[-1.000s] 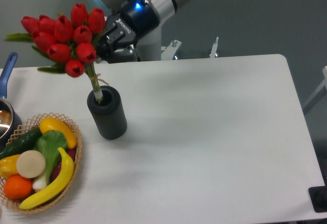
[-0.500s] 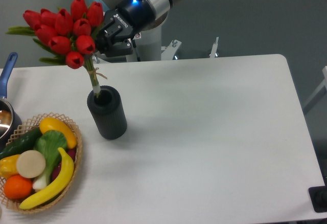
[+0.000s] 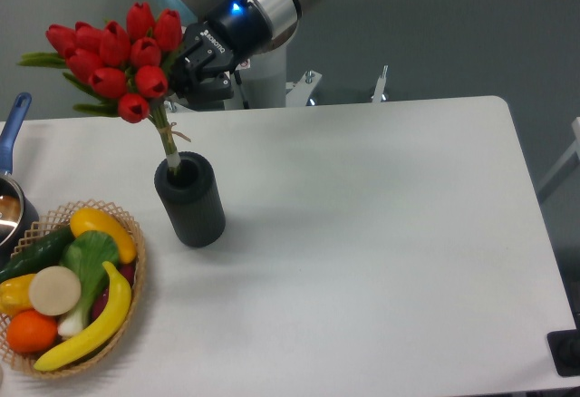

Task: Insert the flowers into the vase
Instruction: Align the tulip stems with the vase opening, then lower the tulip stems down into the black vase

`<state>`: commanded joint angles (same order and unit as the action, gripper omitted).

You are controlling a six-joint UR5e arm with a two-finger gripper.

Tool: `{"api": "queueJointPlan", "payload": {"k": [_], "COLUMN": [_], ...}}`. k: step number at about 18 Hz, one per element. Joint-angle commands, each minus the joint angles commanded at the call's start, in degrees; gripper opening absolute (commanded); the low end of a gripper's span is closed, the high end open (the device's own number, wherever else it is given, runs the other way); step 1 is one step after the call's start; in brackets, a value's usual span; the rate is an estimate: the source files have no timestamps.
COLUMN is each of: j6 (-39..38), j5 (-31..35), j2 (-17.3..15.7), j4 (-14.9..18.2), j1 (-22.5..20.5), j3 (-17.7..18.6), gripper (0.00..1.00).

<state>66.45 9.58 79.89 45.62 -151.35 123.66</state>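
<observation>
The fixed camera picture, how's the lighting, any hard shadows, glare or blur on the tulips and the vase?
Fixed camera view: light is soft and even; the black vase throws only a faint, diffuse shadow to its right on the white table. No glare on the table. The red tulips look slightly soft with little petal detail, and the gripper behind them is dark, its fingers hard to make out.

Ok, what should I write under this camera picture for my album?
The claw holds red tulips with their stems dipping into the black vase, beside a basket of fruit.
</observation>
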Motion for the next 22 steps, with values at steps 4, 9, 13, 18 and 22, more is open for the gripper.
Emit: {"api": "queueJointPlan", "payload": {"k": [4, 9, 13, 18, 22], "j6": [2.10, 3.86, 6.85, 10.54, 10.90], "j5": [0.09, 0.26, 0.35, 0.61, 2.90], "j2": [-0.09, 0.00, 0.09, 0.53, 1.67], "j4": [0.00, 0.09, 0.00, -0.09, -0.26], "j1": [0.00, 0.17, 0.17, 0.35, 0.44], "j3": [1.58, 2.72, 4.56, 6.85, 6.95], "gripper": [0.07, 0.08, 0.09, 0.09, 0.11]}}
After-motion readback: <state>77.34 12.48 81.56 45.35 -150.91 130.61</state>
